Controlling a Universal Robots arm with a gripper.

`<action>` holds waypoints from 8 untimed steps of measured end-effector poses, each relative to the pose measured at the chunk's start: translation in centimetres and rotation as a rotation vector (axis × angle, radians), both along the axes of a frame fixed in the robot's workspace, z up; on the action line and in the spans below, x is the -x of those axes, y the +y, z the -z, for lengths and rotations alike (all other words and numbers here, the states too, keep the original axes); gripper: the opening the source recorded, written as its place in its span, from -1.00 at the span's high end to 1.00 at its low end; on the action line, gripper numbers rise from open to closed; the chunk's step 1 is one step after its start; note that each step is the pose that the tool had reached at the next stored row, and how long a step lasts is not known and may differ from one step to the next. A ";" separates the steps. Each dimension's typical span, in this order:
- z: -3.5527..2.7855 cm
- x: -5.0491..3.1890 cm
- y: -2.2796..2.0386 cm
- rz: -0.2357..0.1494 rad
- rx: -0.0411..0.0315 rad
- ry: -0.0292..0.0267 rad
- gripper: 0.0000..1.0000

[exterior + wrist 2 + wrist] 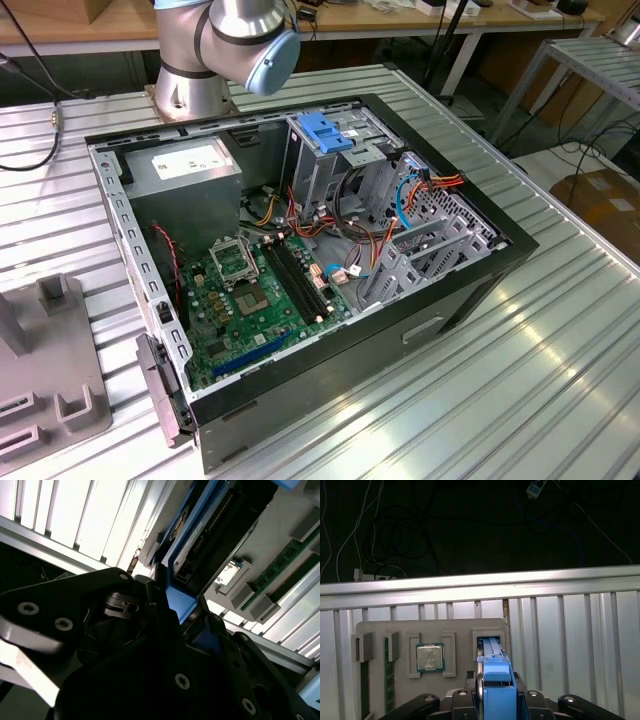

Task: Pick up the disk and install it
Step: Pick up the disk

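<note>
The disk (498,677) stands on edge in a slot of a grey holder tray (455,630), with its blue end tab toward the camera. In the second wrist view the disk (205,535) shows a dark body, a connector edge and a blue side rail. My gripper (498,695) straddles the blue tab, and its black fingers (479,692) press against both sides of it. The dark gripper (182,612) body is seen close up, shut on the blue tab.
The holder tray also carries a processor chip (430,657) and a memory stick (389,680). The open computer case (470,290) lies on the slatted metal table, with a drive cage and blue latch (325,130), a grey power supply (185,170) and loose cables. The arm's base (190,80) stands behind it.
</note>
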State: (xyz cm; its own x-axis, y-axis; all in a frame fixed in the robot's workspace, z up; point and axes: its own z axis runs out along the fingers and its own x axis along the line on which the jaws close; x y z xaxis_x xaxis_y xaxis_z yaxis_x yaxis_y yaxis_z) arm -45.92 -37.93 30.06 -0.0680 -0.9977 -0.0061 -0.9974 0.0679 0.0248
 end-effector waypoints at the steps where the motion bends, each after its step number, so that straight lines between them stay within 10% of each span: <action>1: 0.00 0.00 0.00 0.000 0.0000 0.0001 0.25; 8: 0.08 0.00 0.00 0.000 0.0002 0.0003 0.25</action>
